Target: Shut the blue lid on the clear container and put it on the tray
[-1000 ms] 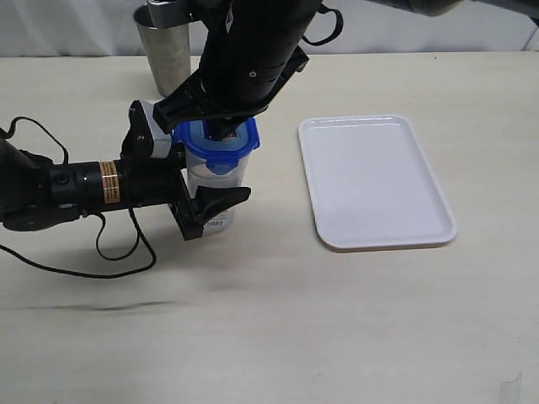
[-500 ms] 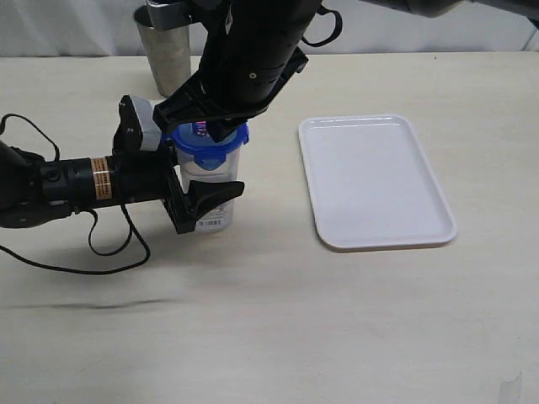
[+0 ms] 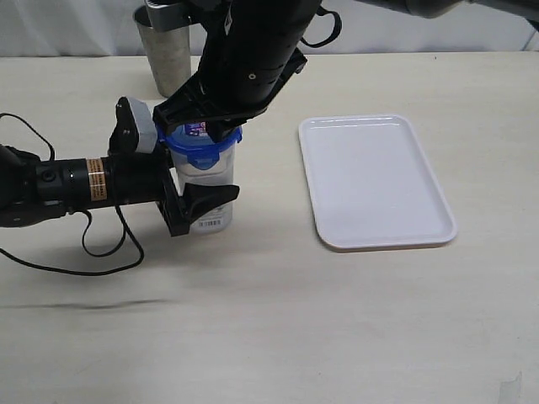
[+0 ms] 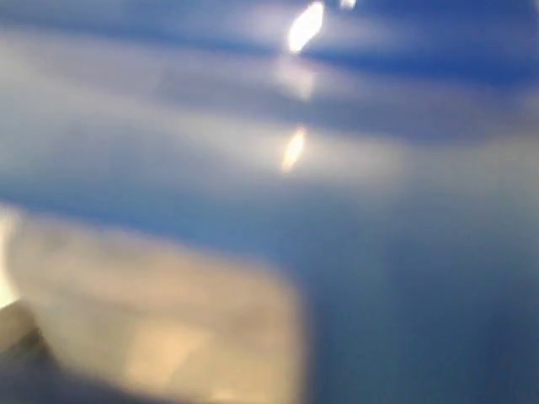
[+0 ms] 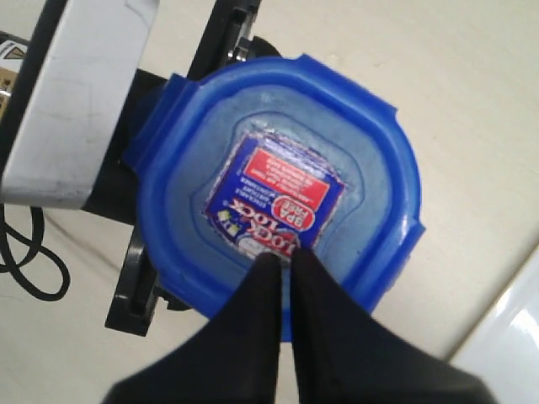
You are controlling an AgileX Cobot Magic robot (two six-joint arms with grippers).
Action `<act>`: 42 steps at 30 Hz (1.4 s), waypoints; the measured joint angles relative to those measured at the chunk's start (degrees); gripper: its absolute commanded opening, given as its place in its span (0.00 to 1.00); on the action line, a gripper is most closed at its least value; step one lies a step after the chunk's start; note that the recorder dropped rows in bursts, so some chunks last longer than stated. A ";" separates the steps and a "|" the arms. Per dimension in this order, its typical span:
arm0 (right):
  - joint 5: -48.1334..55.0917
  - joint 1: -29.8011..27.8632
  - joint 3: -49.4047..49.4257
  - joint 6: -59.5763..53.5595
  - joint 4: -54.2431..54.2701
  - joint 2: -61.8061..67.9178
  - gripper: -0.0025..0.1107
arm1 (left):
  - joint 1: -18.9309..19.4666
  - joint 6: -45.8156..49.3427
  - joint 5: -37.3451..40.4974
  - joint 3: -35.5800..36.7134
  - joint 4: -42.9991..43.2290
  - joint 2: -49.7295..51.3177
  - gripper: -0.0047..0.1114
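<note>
Table (image 3: 337, 320): L claw (image 3: 187, 181) clamps clear container (image 3: 202, 171); R claw (image 5: 284, 269), closed, atop "LOCK"-stickered blue lid (image 5: 370, 177).

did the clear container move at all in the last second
Yes. In the exterior view the clear container has shifted left, away from the tray, so the gap between them is wider.

The blue lid (image 5: 278, 181) sits atop the upright clear container (image 3: 200, 171). The tray (image 3: 375, 181), white and flat, lies well apart on the table.

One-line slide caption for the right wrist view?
Shut right claw over the blue lid; left claw grips the clear container.
</note>
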 measured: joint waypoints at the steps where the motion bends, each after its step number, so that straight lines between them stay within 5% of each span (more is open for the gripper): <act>1: 0.00 0.00 0.00 0.00 0.00 0.00 0.06 | 0.12 -0.03 0.10 0.00 0.14 0.00 0.68; 19: -0.09 0.00 0.00 -0.11 0.00 0.00 0.06 | 0.34 -0.14 3.89 0.00 1.78 0.00 0.68; 32: -1.15 0.00 0.00 -0.11 0.00 0.11 0.06 | 3.95 -2.16 2.13 0.00 4.78 0.00 0.67; 35: -1.29 0.00 0.00 -0.11 0.00 0.11 0.06 | 3.95 -2.20 2.01 0.00 5.04 -0.10 0.58; 42: -1.19 0.00 0.00 -0.76 0.23 0.11 0.06 | 4.18 -2.54 1.55 0.00 6.87 -0.10 0.04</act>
